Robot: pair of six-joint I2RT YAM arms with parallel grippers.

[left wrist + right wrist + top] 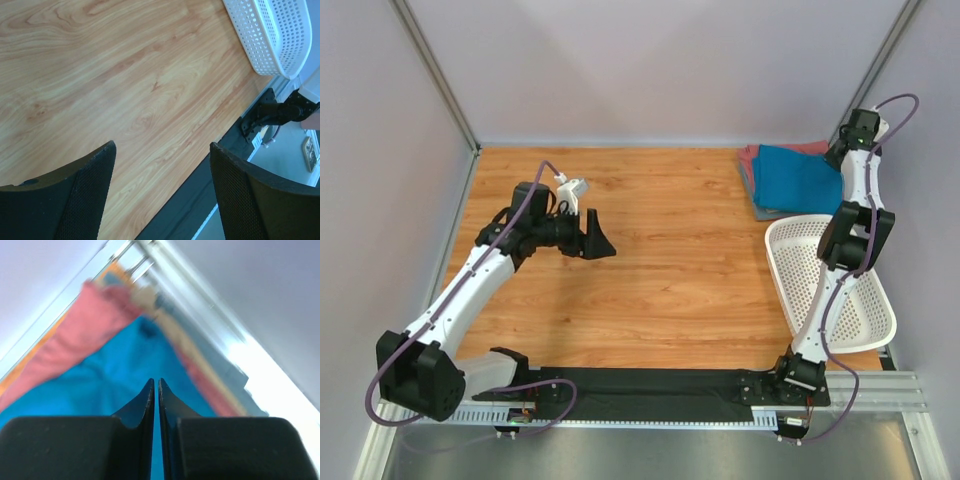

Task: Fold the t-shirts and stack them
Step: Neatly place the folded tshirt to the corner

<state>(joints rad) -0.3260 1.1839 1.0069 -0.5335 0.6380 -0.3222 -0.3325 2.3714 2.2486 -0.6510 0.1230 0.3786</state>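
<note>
The right gripper (pixel 155 382) is seen clenched, its two fingers drawn together with only a thin slit left between them. Whether any cloth is pinched there cannot be told, as this view is blurred. The teal-blue t-shirt (pixel 110 380) is found directly under and ahead of these fingertips, on top of the pile. The salmon-red t-shirt (pixel 95 315) is shown beneath it, spread out beyond and to the left of the fingers. A grey-blue t-shirt (pixel 227 375) edge is made out lower in the pile, to the fingers' right.

The left gripper (pixel 161 145) is held released, with its jaws standing wide apart and nothing between them. Only the bare wooden table (pixel 125 75) is seen below it. The pile of shirts is placed well apart from this gripper, far off to its right. The white perforated basket (pixel 270 35) is seen at the table's right side, just beside the pile.
</note>
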